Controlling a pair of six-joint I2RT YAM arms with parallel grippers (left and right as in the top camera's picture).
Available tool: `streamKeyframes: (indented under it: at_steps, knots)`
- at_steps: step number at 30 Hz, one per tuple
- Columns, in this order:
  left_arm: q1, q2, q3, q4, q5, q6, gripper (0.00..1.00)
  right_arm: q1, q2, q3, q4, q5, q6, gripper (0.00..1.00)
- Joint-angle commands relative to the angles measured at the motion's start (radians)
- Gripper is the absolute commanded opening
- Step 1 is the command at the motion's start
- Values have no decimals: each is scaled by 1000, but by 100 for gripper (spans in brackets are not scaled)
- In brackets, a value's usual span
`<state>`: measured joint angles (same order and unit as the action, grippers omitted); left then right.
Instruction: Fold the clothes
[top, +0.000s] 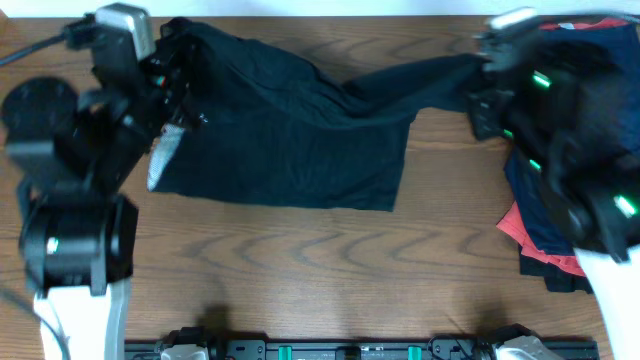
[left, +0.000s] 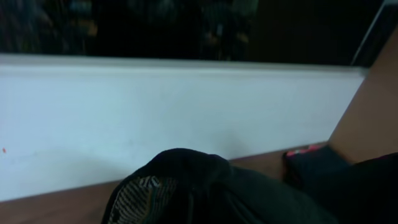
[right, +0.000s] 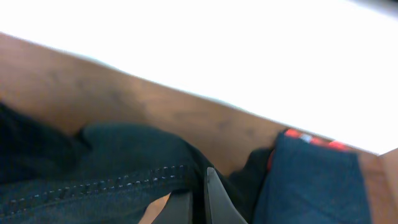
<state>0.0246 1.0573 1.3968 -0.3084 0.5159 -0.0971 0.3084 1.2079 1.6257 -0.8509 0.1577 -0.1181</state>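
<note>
My bench (top: 300, 270): brown wood grain. White wall (left: 155, 118) behind w/ dark band (left: 186, 25) above; bright light.

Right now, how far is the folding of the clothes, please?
Done: the pile at the right edge looks folded. In hand: one dark garment lies spread, unfolded, with the left pincer at one end and the right pincer at its stretched end. Remaining: that fold.
</note>
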Motion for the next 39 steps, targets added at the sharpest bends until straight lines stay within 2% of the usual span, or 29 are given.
streamKeyframes:
  at_steps: [1, 9, 13, 17, 21, 28, 32, 39]
  knots:
    - [5, -88, 14, 6, -8, -48, 6, -18, -105, 31, 1, 11, -23, 1]
    - [5, -270, 14, 0, -9, -89, 6, -20, -306, 31, 2, 10, -30, 1]
    - [5, -305, 14, -8, -16, -88, 6, -20, -351, 31, 20, 11, -37, 1]
    - [5, -282, 14, -104, -129, -88, 6, -20, -328, 31, 48, 11, -45, 1]
    - [5, -217, 14, -175, -226, -87, 6, -20, -250, 31, 58, 11, -56, 1]
    - [5, 23, 14, -184, -241, -80, 6, -24, 13, 31, 101, 11, -56, 1]
    - [5, 185, 14, -158, -241, -80, 6, -55, 183, 31, 163, 5, -56, 1]
    - [5, 465, 14, -22, -241, -80, 6, -133, 490, 31, 369, -102, -55, 1]
